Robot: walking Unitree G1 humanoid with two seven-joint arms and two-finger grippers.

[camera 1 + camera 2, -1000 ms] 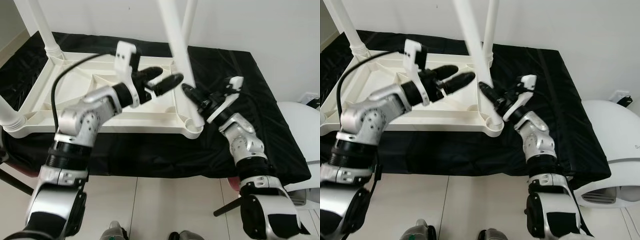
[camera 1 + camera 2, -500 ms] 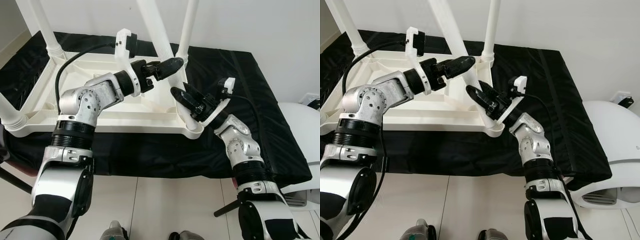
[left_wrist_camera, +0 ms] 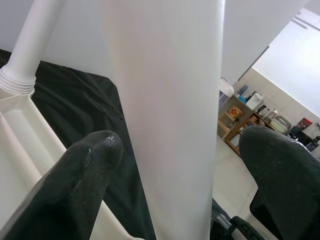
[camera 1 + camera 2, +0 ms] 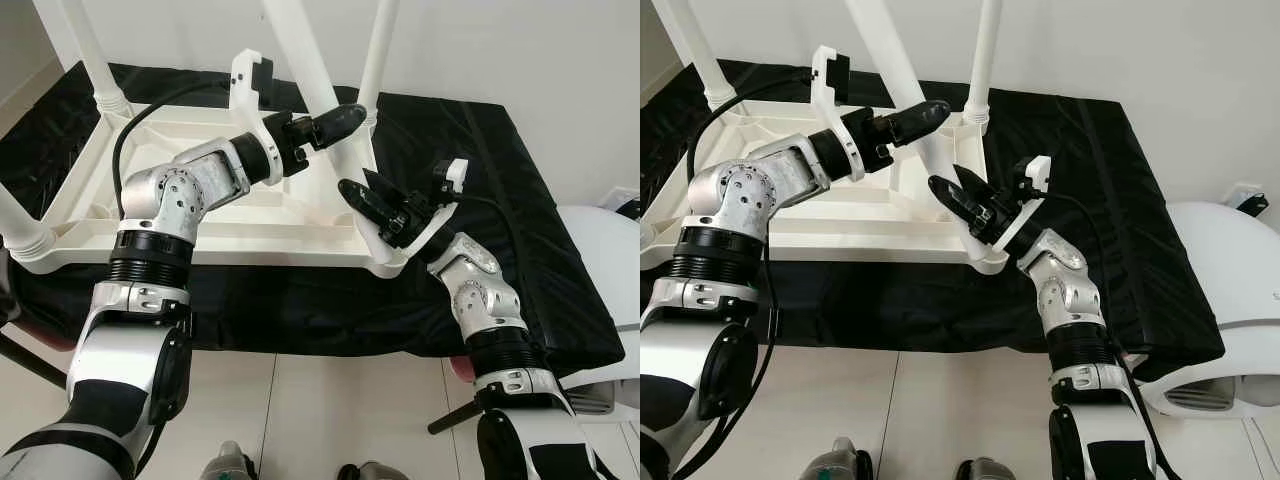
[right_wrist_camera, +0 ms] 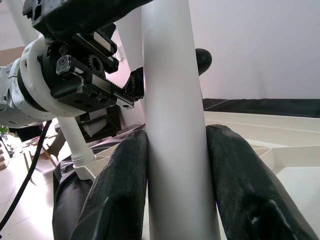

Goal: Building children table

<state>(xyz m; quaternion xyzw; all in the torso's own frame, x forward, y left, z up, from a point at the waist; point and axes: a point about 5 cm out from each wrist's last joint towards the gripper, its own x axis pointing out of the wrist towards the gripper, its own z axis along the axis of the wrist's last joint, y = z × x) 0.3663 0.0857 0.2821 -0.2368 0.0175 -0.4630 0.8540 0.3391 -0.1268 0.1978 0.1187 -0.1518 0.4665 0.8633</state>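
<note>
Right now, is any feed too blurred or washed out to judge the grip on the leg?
Eye views: sharp, evenly lit. Left wrist view: table leg is bright, featureless and soft, left gripper fingers blurred up close. Right wrist view: right gripper pads read clearly against the leg, wall behind pale.

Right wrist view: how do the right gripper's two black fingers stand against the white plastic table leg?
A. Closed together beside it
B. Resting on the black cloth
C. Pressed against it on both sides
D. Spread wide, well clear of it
C: in the right wrist view the right gripper has a black finger against each side of the white plastic table leg, with no gap showing.
</note>
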